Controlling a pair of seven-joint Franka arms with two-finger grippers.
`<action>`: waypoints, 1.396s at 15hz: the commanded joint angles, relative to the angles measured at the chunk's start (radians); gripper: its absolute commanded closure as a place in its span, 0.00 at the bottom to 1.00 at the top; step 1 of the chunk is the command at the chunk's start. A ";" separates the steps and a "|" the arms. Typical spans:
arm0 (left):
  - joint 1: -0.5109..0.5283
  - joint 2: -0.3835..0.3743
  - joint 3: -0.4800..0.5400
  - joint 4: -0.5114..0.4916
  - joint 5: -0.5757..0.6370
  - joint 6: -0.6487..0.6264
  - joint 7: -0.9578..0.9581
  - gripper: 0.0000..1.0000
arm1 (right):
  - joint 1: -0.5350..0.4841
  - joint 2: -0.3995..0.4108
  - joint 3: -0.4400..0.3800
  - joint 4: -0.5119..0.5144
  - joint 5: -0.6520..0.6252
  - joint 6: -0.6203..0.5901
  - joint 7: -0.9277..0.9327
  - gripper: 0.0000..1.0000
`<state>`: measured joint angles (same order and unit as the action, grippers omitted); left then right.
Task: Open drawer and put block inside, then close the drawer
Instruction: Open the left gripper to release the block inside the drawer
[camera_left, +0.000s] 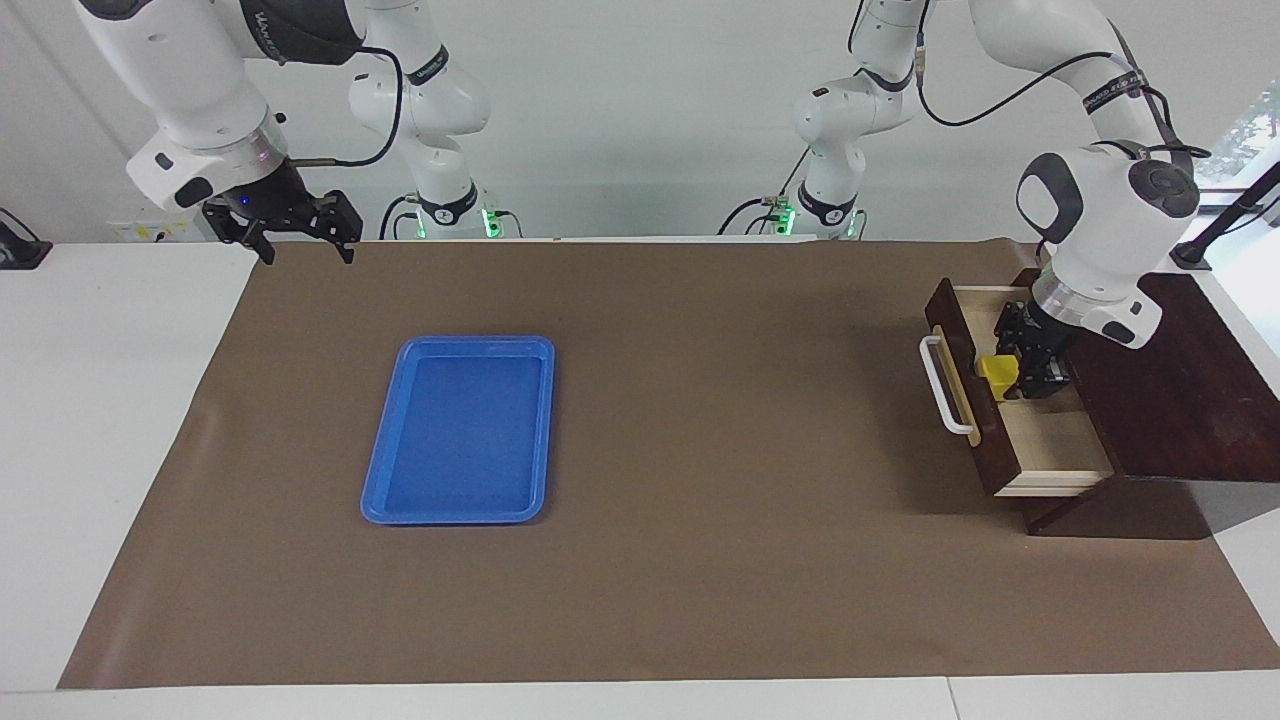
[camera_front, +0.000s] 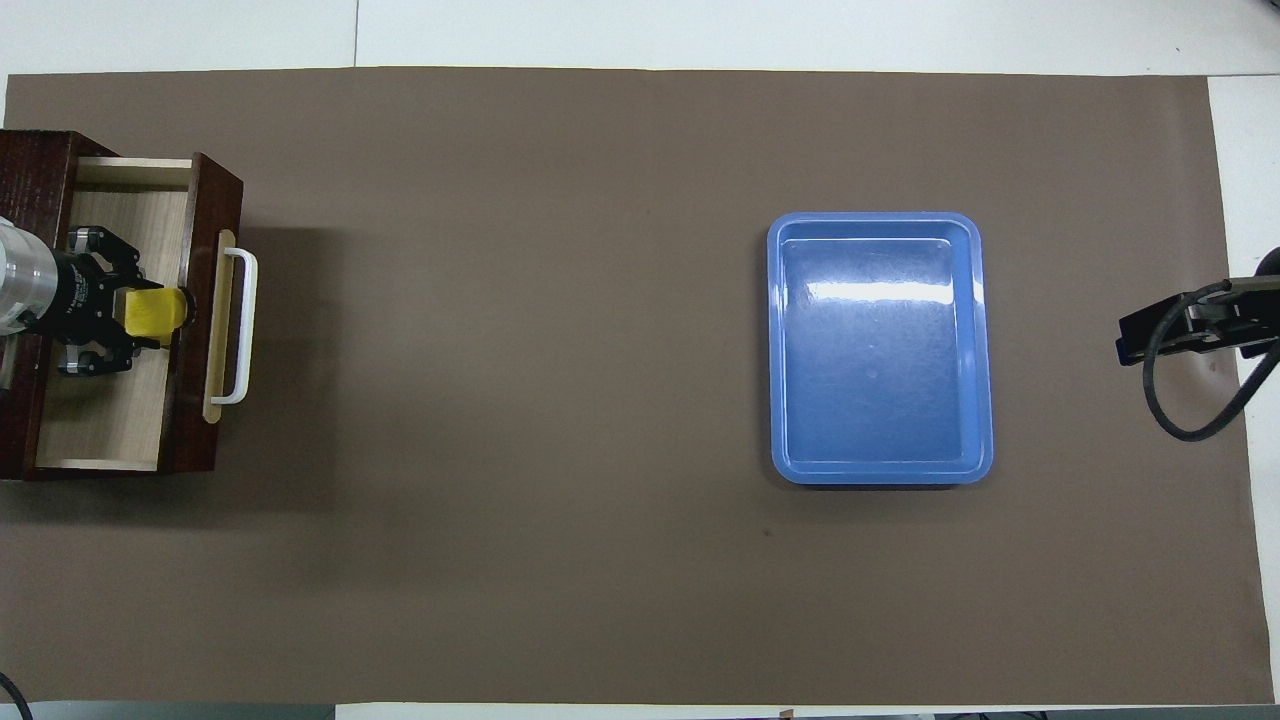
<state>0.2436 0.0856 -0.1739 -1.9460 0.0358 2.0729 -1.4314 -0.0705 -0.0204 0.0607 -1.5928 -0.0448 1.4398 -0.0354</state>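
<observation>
The dark brown drawer (camera_left: 1000, 455) (camera_front: 212, 195) stands pulled out of its cabinet (camera_left: 1170, 400) at the left arm's end of the table, showing its pale wood interior. Its white bar handle (camera_left: 935, 385) (camera_front: 243, 325) faces the middle of the table. My left gripper (camera_left: 1018, 378) (camera_front: 135, 315) reaches down into the drawer. The yellow block (camera_left: 997, 370) (camera_front: 158, 310) sits at its tip, low inside and close against the drawer's front panel. My right gripper (camera_left: 297, 245) (camera_front: 1135, 345) hangs open and empty over the mat's edge at the right arm's end.
A flat blue tray (camera_left: 375, 490) (camera_front: 985, 340) lies empty on the brown mat (camera_left: 700, 500), toward the right arm's end. The cabinet's dark top reaches the mat's edge at the left arm's end.
</observation>
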 joint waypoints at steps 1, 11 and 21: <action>0.011 -0.030 -0.007 -0.019 -0.017 0.013 -0.001 0.00 | -0.011 0.005 0.013 0.013 -0.018 0.004 0.002 0.00; -0.151 0.036 -0.016 0.279 -0.042 -0.212 -0.023 0.00 | -0.009 0.002 0.011 0.011 -0.012 0.005 0.002 0.00; -0.153 0.000 -0.016 0.062 0.025 -0.053 -0.087 0.00 | -0.009 0.000 0.010 0.010 -0.004 0.005 0.002 0.00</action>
<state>0.0761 0.1126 -0.1910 -1.8521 0.0332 1.9957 -1.5143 -0.0705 -0.0204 0.0608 -1.5884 -0.0448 1.4398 -0.0354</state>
